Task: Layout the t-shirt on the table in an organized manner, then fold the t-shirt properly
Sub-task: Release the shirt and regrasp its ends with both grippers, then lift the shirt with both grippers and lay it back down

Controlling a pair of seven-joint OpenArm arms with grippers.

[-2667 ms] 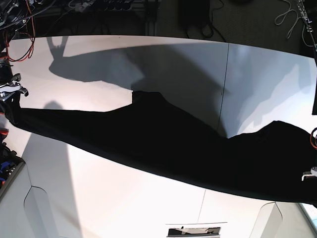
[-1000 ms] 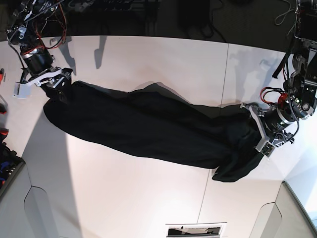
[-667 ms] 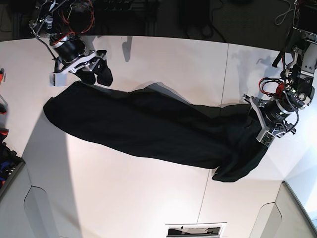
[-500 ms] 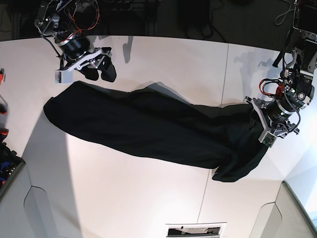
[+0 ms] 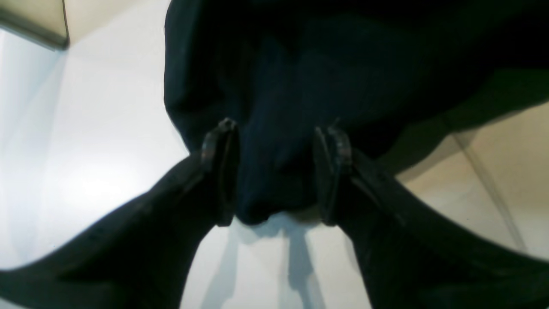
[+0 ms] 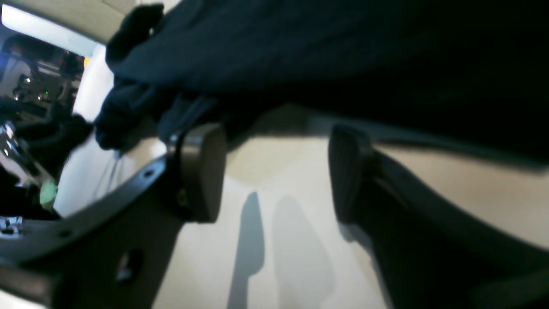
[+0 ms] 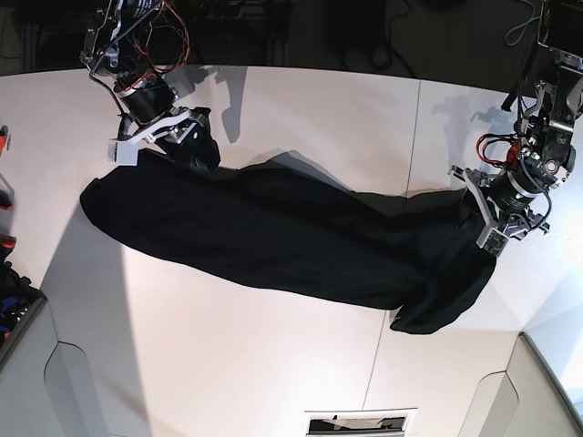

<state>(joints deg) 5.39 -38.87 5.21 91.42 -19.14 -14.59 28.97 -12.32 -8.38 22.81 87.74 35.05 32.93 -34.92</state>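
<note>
Black fabric fills the middle of the base view: one t-shirt (image 7: 291, 241), bunched into a long band, lies on the white worktop (image 7: 209, 355) from the left of the frame down to the lower right, where its end bulges in a rumpled lump. No print shows on it. One thin dark seam (image 7: 412, 137) crosses the worktop right of centre. Two arms are in view. The right pincer (image 7: 189, 146), at the upper left of the base view, sits at the shirt's upper edge; in its wrist view its two fingers (image 6: 201, 171) stand apart with bare worktop between them and the shirt just beyond their tips. The left pincer (image 7: 483, 214), at the right of the base view, meets the shirt's other end; its wrist view shows two fingers (image 5: 221, 171) spread wide, with a fold of the shirt (image 5: 274, 171) between them.
</note>
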